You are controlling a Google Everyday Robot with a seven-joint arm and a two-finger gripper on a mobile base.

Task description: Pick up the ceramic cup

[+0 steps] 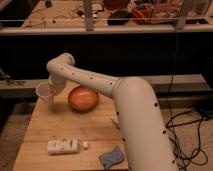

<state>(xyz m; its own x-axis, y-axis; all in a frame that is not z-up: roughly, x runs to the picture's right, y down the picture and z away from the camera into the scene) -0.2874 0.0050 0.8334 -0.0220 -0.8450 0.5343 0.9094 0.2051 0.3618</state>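
One ceramic cup [44, 93] hangs at the counter's [75, 127] ten o'clock corner, apparently lifted, with the end effector [54, 89] pinching its right rim. The robot should raise it slowly and upright, away from the orange bowl [83, 98] beside it.

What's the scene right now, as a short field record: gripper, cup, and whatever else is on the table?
gripper: at the table's far left, right at the ceramic cup; hidden behind the wrist
ceramic cup: white, tilted, at the far-left edge of the wooden table; lifted or not cannot be told
orange bowl: right of the cup, apart from it
white bottle: lying on its side, near left
blue cloth: near edge, beside the arm
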